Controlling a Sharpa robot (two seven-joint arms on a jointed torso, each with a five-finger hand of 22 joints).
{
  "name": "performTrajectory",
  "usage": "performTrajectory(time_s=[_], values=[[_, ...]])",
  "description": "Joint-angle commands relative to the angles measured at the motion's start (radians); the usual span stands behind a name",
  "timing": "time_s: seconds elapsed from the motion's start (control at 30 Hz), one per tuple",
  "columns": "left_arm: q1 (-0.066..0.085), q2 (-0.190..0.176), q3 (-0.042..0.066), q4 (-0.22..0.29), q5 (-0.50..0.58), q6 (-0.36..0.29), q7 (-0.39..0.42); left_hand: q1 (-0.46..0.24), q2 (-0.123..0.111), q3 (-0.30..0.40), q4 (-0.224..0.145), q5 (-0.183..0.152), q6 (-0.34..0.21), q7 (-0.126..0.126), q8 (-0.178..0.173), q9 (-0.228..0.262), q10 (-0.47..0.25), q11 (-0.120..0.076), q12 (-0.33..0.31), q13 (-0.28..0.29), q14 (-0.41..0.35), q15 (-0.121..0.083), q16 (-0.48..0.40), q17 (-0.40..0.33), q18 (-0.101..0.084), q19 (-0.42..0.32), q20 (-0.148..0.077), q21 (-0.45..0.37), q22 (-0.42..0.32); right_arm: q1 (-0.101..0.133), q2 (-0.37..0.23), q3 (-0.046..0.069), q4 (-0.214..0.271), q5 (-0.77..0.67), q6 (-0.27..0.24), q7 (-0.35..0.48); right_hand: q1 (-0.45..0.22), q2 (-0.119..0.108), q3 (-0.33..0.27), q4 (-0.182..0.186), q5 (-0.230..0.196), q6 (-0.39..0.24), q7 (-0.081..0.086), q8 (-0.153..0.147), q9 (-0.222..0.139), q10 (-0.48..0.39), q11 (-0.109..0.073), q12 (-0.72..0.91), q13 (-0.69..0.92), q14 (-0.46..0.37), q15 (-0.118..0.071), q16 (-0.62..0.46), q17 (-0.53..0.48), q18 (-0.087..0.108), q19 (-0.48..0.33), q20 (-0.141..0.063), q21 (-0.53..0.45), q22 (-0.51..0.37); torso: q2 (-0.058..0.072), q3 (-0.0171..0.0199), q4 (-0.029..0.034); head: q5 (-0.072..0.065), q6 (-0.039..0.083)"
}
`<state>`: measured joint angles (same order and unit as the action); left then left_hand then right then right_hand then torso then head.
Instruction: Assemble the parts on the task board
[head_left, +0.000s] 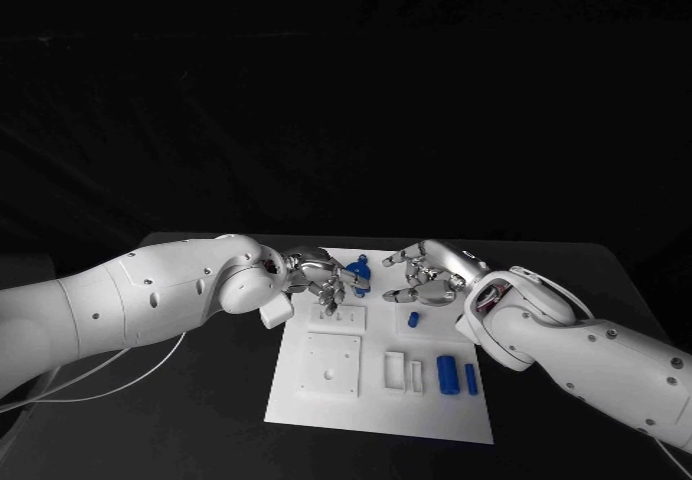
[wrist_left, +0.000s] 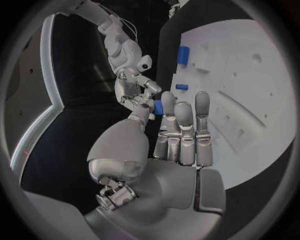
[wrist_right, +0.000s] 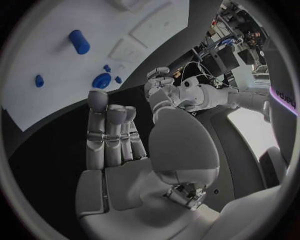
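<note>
The white task board (head_left: 378, 412) lies in the middle of the black table. A blue part (head_left: 358, 271) stands at its far end, between my two hands. My left hand (head_left: 319, 280) hovers just left of it, fingers straight and thumb bent in; in the left wrist view the blue part (wrist_left: 158, 106) shows close beside the thumb tip, and I see no grip on it. My right hand (head_left: 423, 276) hovers just right of it with fingers apart and nothing in the palm (wrist_right: 125, 185). A small blue part (head_left: 413, 320) and two longer blue parts (head_left: 449, 375) lie on the board.
The board has a raised square block (head_left: 332, 368) and narrow white slots (head_left: 395, 368) near its front. Black table surface (head_left: 202, 420) stretches out on both sides of the board. Both white forearms cross the table's sides toward the board's far end.
</note>
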<state>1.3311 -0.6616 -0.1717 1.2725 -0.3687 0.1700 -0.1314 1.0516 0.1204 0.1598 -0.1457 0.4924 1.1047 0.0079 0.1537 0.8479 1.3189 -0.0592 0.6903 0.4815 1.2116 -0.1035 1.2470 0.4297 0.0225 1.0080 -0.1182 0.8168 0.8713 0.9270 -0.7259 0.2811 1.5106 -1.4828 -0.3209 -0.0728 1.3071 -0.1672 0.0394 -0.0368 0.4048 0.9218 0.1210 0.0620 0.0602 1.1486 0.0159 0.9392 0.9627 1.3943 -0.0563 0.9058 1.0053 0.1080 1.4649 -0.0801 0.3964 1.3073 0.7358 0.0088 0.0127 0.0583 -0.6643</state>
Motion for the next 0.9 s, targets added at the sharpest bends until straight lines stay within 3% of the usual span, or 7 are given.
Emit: performTrajectory(time_s=[0.03, 0.13, 0.37, 0.47, 0.53, 0.77, 0.9], values=[[0.007, 0.015, 0.001, -0.017, -0.046, 0.035, -0.126, 0.004, 0.014, 0.092, -0.104, 0.005, 0.012, -0.006, -0.001, 0.256, 0.008, -0.008, 0.007, 0.001, 0.009, -0.002, 0.003, 0.000, 0.000, 0.007, -0.004, -0.001, 0.002, -0.001, -0.018, 0.007, -0.013, 0.038, -0.037, 0.011, 0.008, -0.004, 0.011, -0.001, 0.012, 0.006, -0.001, -0.003, -0.001, -0.008, -0.002, -0.006, -0.011, -0.006, 0.001, -0.008, -0.007, 0.011, 0.032, 0.007, -0.009, 0.033, 0.000, -0.0004, -0.0006, -0.002, -0.001], [0.019, 0.028, 0.001, -0.032, -0.090, 0.047, -0.184, 0.004, 0.014, 0.094, -0.112, 0.010, 0.013, -0.007, -0.003, 0.259, 0.012, -0.009, 0.008, 0.002, 0.014, -0.005, 0.004, 0.000, 0.001, 0.012, -0.006, 0.000, 0.005, 0.000, -0.034, 0.017, -0.027, 0.075, -0.048, 0.017, 0.010, -0.001, 0.015, -0.003, 0.018, 0.010, -0.001, -0.002, -0.001, -0.010, -0.002, -0.007, -0.014, -0.007, 0.001, -0.011, -0.011, 0.012, 0.031, 0.007, -0.017, 0.032, -0.001, -0.0002, 0.0001, 0.000, -0.001], [0.069, 0.076, 0.001, -0.080, -0.192, 0.098, -0.310, -0.009, 0.022, 0.098, -0.120, 0.016, 0.016, -0.009, -0.003, 0.268, 0.019, -0.012, 0.013, 0.005, 0.023, -0.007, 0.008, 0.001, 0.001, 0.022, -0.009, 0.003, 0.011, 0.006, -0.052, 0.058, -0.089, 0.214, -0.084, 0.046, -0.006, 0.018, 0.039, -0.022, 0.047, 0.051, -0.004, -0.001, 0.001, -0.022, -0.007, -0.045, -0.070, -0.021, -0.001, -0.048, -0.046, 0.013, 0.027, 0.005, -0.095, 0.014, -0.002, 0.0010, 0.0004, 0.002, -0.004], [0.087, 0.107, 0.001, -0.108, -0.241, 0.151, -0.359, -0.024, 0.026, 0.109, -0.129, 0.057, 0.008, -0.008, 0.010, 0.295, 0.013, -0.012, 0.025, 0.014, 0.022, -0.008, 0.017, 0.006, 0.002, 0.022, -0.011, 0.007, 0.017, 0.018, -0.049, 0.071, -0.128, 0.284, -0.107, 0.066, -0.012, 0.025, 0.049, -0.037, 0.069, 0.063, -0.004, -0.001, 0.001, -0.024, -0.007, -0.049, -0.083, -0.024, -0.001, -0.056, -0.055, 0.013, 0.025, 0.005, -0.143, -0.003, -0.001, 0.0016, 0.0001, 0.003, -0.005], [0.093, 0.127, 0.001, -0.124, -0.267, 0.174, -0.381, -0.035, 0.026, 0.119, -0.134, 0.061, -0.004, -0.009, 0.028, 0.307, 0.008, -0.012, 0.037, 0.021, 0.020, -0.009, 0.024, 0.008, 0.003, 0.022, -0.011, 0.011, 0.026, 0.025, -0.046, 0.075, -0.148, 0.313, -0.118, 0.074, -0.027, 0.030, 0.057, -0.062, 0.076, 0.063, -0.004, -0.001, 0.001, -0.027, -0.008, -0.041, -0.094, -0.024, -0.002, -0.054, -0.060, 0.011, 0.032, 0.003, -0.155, -0.008, -0.001, 0.0020, 0.0006, 0.002, -0.005], [0.099, 0.176, -0.010, -0.155, -0.336, 0.214, -0.425, -0.045, 0.028, 0.131, -0.131, 0.068, -0.020, -0.010, 0.067, 0.300, 0.005, -0.015, 0.056, 0.025, 0.022, -0.011, 0.035, 0.008, 0.001, 0.038, -0.013, -0.014, 0.050, 0.042, -0.034, 0.083, -0.199, 0.360, -0.135, 0.089, -0.028, 0.032, 0.059, -0.069, 0.084, 0.067, -0.004, -0.001, 0.001, -0.029, -0.008, -0.039, -0.096, -0.026, -0.002, -0.054, -0.061, 0.012, 0.031, 0.004, -0.160, -0.006, 0.000, 0.0001, 0.0023, -0.001, -0.008], [0.101, 0.201, -0.025, -0.174, -0.368, 0.229, -0.429, -0.052, 0.035, 0.129, -0.131, 0.066, -0.028, -0.011, 0.082, 0.301, 0.000, -0.015, 0.065, 0.028, 0.023, -0.011, 0.036, 0.006, 0.000, 0.048, -0.014, -0.032, 0.064, 0.051, -0.027, 0.085, -0.222, 0.374, -0.141, 0.093, -0.034, 0.035, 0.060, -0.084, 0.088, 0.079, -0.005, 0.000, 0.002, -0.031, -0.008, -0.035, -0.102, -0.027, -0.002, -0.054, -0.065, 0.012, 0.030, 0.004, -0.172, -0.003, -0.001, 0.0015, 0.0038, -0.003, -0.011]])
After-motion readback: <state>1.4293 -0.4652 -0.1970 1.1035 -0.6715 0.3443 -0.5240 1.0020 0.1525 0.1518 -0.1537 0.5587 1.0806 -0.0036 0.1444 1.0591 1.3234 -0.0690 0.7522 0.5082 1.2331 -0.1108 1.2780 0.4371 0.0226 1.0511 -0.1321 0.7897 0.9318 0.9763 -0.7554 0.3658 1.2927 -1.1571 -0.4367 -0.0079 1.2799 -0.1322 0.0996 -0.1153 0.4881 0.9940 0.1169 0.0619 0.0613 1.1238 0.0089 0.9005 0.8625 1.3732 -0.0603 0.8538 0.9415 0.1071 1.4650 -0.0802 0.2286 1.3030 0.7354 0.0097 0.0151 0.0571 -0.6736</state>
